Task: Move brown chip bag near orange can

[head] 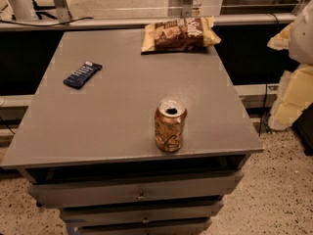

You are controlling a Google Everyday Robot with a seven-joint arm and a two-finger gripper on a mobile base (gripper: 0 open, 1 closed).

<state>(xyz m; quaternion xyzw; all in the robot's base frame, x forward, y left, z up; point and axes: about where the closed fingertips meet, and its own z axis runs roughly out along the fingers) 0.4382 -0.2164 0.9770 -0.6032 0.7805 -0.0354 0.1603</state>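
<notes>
The brown chip bag [178, 34] lies flat at the far edge of the grey table [117, 111], right of centre, with its white lettering facing up. The orange can [170, 125] stands upright near the table's front edge, right of centre, with its silver top opened. More than half the table's depth separates the bag from the can. My gripper [289, 96] shows as a pale cream shape at the right edge of the camera view. It is off the table's right side, apart from both things, and holds nothing that I can see.
A small dark-blue bar wrapper [82, 74] lies on the left part of the table. Drawers [139, 192] sit below the tabletop's front edge. A rail [98, 22] runs behind the table. Speckled floor [279, 190] lies to the right.
</notes>
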